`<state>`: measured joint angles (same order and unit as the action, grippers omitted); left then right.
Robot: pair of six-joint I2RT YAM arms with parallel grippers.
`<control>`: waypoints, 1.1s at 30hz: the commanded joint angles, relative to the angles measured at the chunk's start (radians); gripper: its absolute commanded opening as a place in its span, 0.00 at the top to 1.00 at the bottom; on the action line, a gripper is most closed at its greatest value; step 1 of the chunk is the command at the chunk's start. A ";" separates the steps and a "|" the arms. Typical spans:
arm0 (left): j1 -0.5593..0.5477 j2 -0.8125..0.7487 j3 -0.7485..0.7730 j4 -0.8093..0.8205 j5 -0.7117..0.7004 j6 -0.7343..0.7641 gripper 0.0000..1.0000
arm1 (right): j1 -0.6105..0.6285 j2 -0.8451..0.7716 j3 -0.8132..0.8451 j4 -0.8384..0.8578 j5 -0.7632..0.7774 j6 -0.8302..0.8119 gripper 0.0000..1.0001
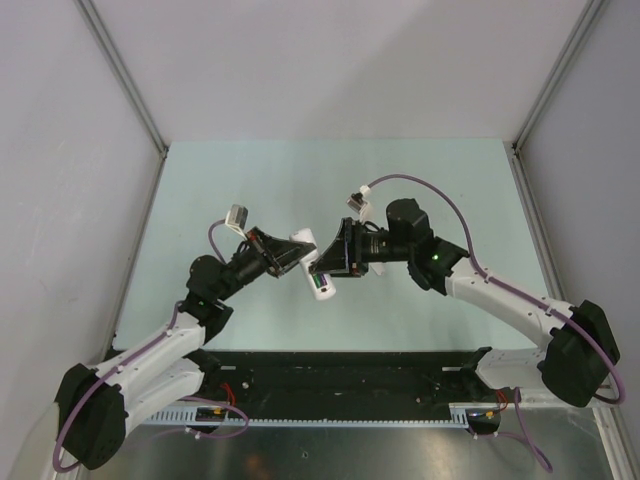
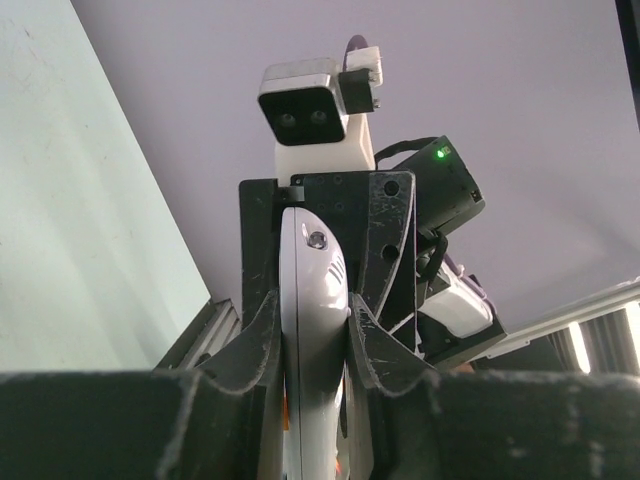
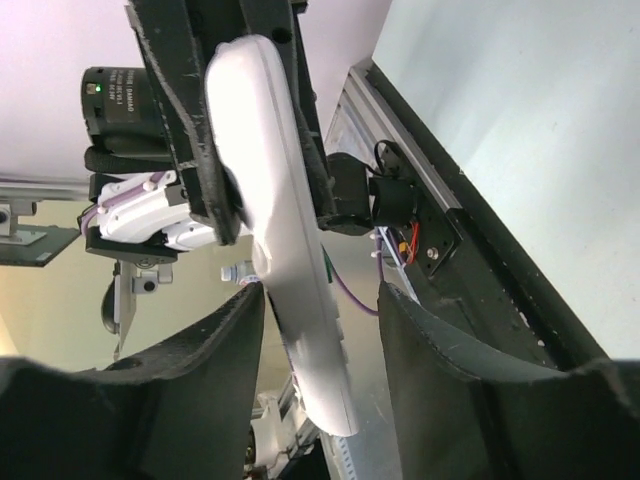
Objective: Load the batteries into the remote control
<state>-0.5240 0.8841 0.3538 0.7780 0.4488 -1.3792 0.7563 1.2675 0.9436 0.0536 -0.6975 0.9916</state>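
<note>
Black fingers of the left gripper (image 2: 315, 305) are clamped on the remote control (image 2: 312, 270), pinching it across its thin dimension so that its own wrist camera sees it edge-on. The grip sits near one end, and most of the body sticks out past the fingertips. The remote hangs in the air above the pale green table (image 1: 250, 190), roughly midway between the two arms.

The right gripper (image 3: 322, 292) faces it from the other side with its jaws apart. They straddle the free end of the remote, with a gap showing on at least one side, so it has no hold.

The remote looks like a light, stiff shell of smooth white plastic, rounded on the back and glossy enough to slide under a weak pinch. It should take a firm squeeze without bending. The safest hold is across the long side edges, clear of the buttons and of the back recess, which has to stay open to the other hand. With only one end clamped, a push on the free end would probably lever it round in the fingers.

I cannot pick out the batteries with any certainty in these views. They are small round cylinders, so they would probably roll and slip easily.
</note>
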 commanded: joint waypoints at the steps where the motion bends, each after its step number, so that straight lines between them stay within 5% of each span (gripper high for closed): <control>1: 0.002 0.000 0.034 0.070 0.025 -0.014 1.00 | 0.005 0.007 0.032 0.014 -0.022 -0.013 0.44; 5: 0.002 0.003 0.033 0.072 0.030 -0.017 1.00 | 0.006 0.007 0.032 0.025 -0.028 -0.014 0.47; 14: 0.002 -0.008 0.042 0.072 0.028 -0.020 1.00 | 0.009 0.021 0.032 -0.032 -0.019 -0.047 1.00; 19: 0.001 -0.014 0.043 0.070 0.027 -0.017 1.00 | 0.011 0.024 0.032 -0.041 -0.011 -0.051 1.00; 23: 0.002 -0.013 0.033 0.070 0.028 -0.012 1.00 | 0.005 0.013 0.032 -0.037 -0.005 -0.038 0.50; 29: -0.001 -0.013 0.020 0.070 0.028 -0.001 1.00 | -0.012 -0.007 0.032 -0.035 0.010 -0.021 0.28; 33: 0.001 -0.019 0.019 0.072 0.028 0.003 1.00 | -0.023 -0.022 0.032 -0.037 0.020 -0.022 0.24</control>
<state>-0.5213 0.8875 0.3538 0.7933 0.4721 -1.4025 0.7456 1.2755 0.9504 0.0120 -0.6968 0.9676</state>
